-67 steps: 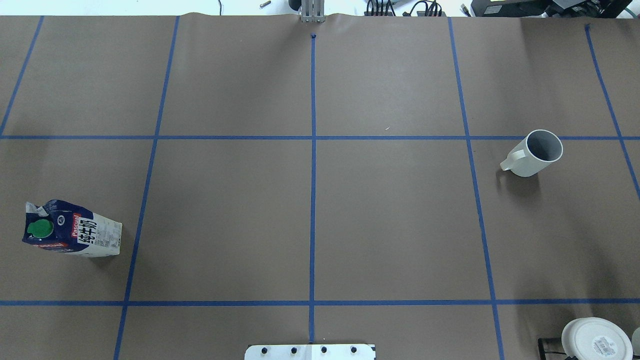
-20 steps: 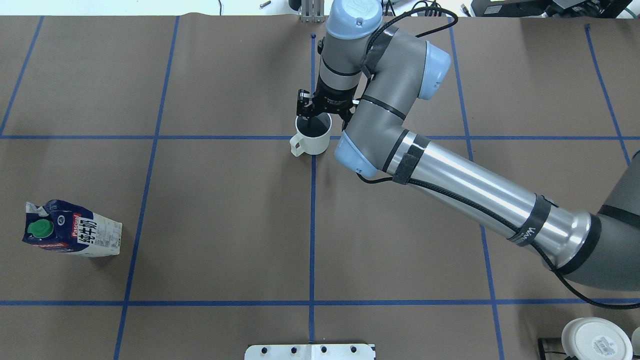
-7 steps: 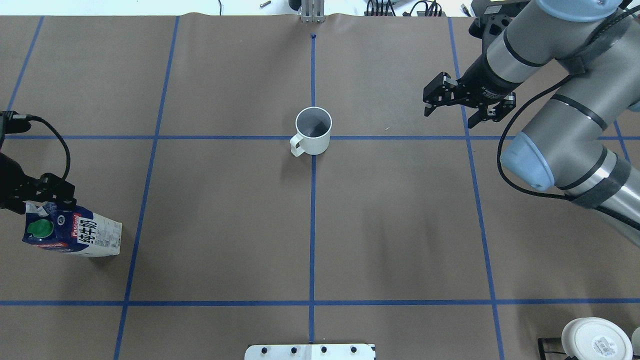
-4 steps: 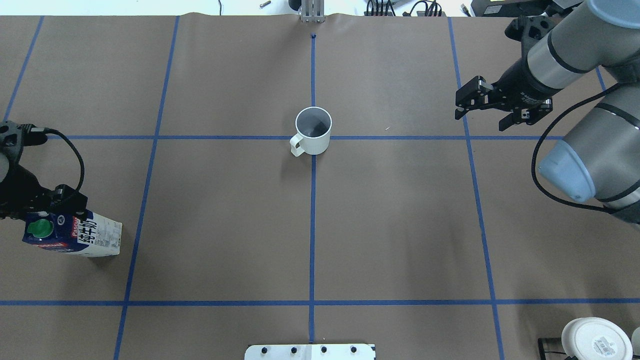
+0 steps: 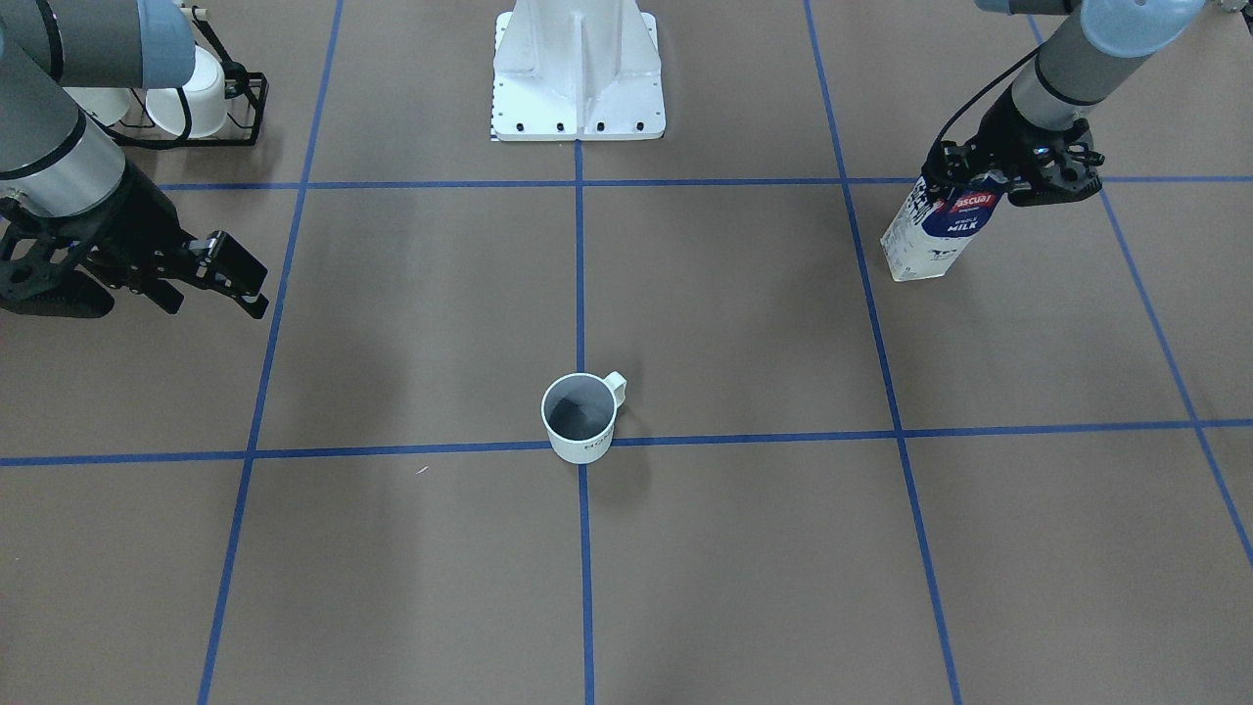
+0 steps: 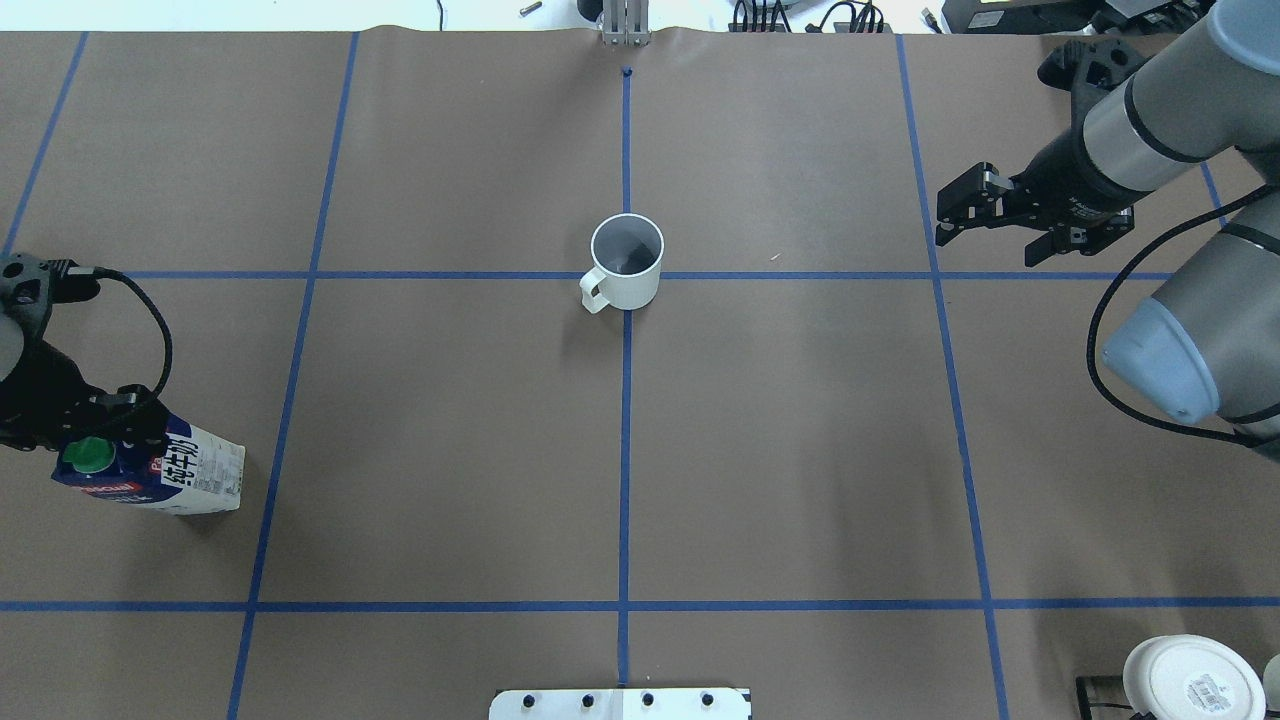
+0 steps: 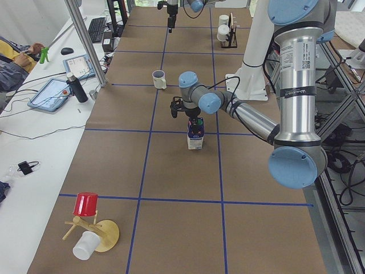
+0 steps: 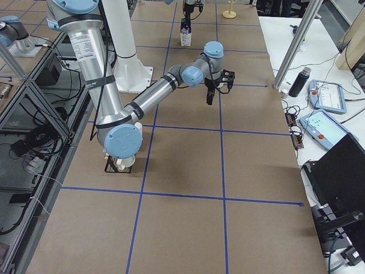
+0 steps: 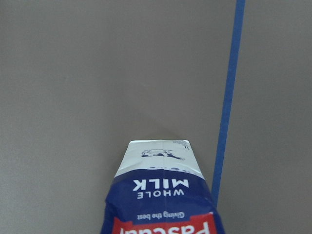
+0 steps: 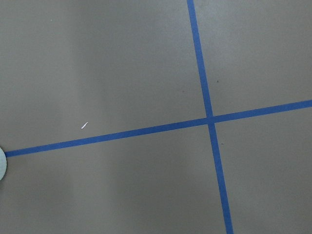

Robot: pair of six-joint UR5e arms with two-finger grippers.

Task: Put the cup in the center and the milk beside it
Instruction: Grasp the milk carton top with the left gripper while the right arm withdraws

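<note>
At table middle, the cup (image 6: 627,265) is standing upright on the central crossing of the blue tape lines (image 6: 800,275) and is covering the center itself. Read the overhead view as a clock face with 12 at the far edge: the handle is pointing toward 7 o'clock. About nine seconds ago the cup was sitting out at 3 o'clock. The right arm has since carried it in and released it, so the first half of the task is judged complete.

The right gripper (image 6: 990,243) is withdrawing toward 3 o'clock. It is well apart from the cup, with its jaws spread and nothing between them.

The milk (image 6: 190,470) is standing at 8 o'clock from the cup, well apart from it, in the same place as at the start. Over the last second the left gripper (image 6: 95,430) has been descending and is now straddling the carton top by the green cap (image 6: 88,455). Its jaws are appearing spread to either side, but starting to close. The left wrist view is showing the carton face and the table beyond it.

The remaining work is to close on the carton, lift it and carry it toward 2 o'clock. The handle is facing the approach side, so a set-down there is risking contact with it.
</note>
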